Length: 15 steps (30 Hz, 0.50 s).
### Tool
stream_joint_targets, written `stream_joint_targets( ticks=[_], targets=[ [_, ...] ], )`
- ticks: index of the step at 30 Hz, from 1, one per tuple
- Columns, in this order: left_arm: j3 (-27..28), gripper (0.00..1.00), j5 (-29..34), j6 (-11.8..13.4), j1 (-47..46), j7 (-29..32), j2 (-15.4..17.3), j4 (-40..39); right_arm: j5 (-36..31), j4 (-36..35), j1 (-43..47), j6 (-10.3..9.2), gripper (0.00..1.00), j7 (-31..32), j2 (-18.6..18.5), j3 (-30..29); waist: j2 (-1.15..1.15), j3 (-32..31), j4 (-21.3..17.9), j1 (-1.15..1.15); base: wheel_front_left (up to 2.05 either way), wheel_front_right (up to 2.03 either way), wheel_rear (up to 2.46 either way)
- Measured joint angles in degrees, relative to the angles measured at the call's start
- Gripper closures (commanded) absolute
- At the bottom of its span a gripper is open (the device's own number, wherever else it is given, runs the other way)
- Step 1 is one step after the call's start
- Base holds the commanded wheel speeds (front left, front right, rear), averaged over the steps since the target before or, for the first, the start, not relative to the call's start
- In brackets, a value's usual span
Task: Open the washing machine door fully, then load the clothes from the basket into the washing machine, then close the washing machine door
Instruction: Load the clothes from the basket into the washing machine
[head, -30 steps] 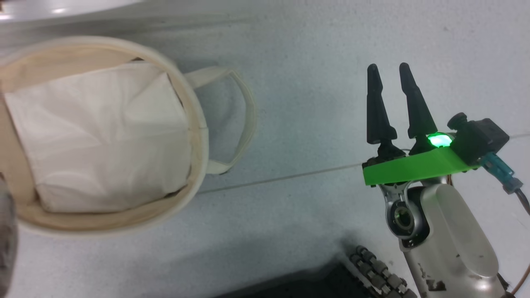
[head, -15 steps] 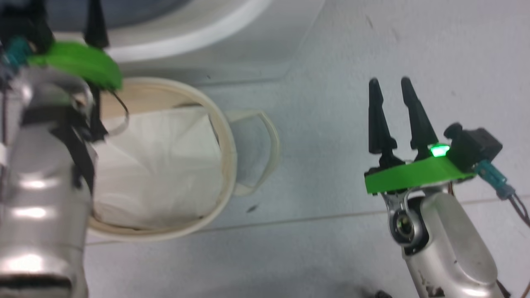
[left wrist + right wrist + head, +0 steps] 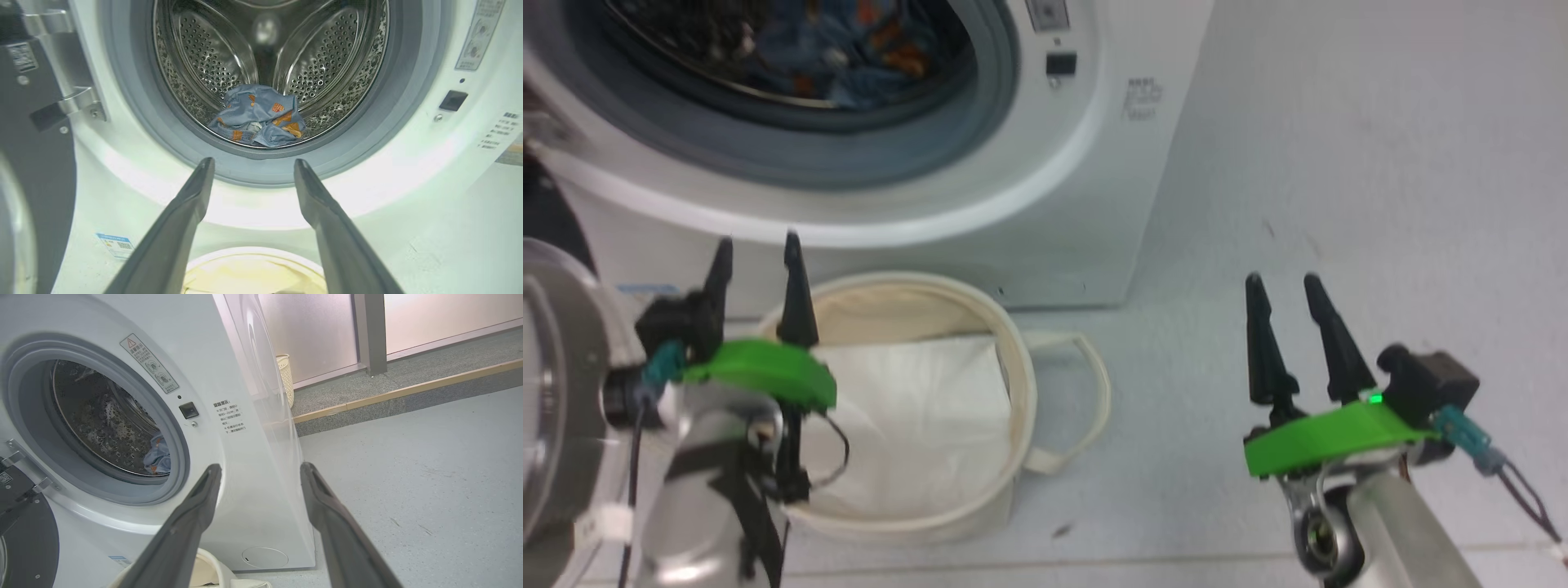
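The white washing machine point(image 3: 1111, 188) point(image 3: 408, 171) point(image 3: 245, 465) stands with its door point(image 3: 547, 392) point(image 3: 36, 171) point(image 3: 24, 535) swung open to the left. Blue clothes with orange spots point(image 3: 261, 116) point(image 3: 866, 49) point(image 3: 157, 455) lie in the metal drum. The cream basket point(image 3: 1017, 384) point(image 3: 253, 261) sits on the floor just below the opening, holding a flat white sheet point(image 3: 923, 416). My left gripper point(image 3: 756, 253) point(image 3: 251, 163) hovers over the basket's left rim, open and empty, pointing at the drum. My right gripper point(image 3: 1278, 282) point(image 3: 261, 467) is open and empty over the floor to the right of the machine.
Grey floor point(image 3: 1339, 163) stretches to the right of the machine. A pale woven bin point(image 3: 286, 377) stands behind the machine by a frosted wall, beside a raised step with a wooden edge point(image 3: 408, 390).
The head camera has tilted up, bringing the machine's opening and drum into view. My left arm has come into view over the basket. Both grippers stay open.
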Motion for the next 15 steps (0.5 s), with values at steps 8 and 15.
stream_joint_targets(
  ticks=[8, 15],
  targets=[
    [0.80, 0.00, -1.33, 0.03, 10.98, 0.00, -1.76, -4.58, 0.04, 0.53, 5.08, 0.00, 0.00, 0.00, 0.00, 0.69, 0.00, -7.12, 2.48, 0.00, 0.00, 0.00, 0.00],
    [1.04, 0.00, -2.57, -0.19, 16.08, 0.00, -2.24, -8.27, 0.02, 0.88, 5.53, 0.00, 0.00, 0.00, 0.01, 1.03, 0.00, -8.93, 3.88, 0.00, 0.00, 0.00, 0.00]
  ],
)
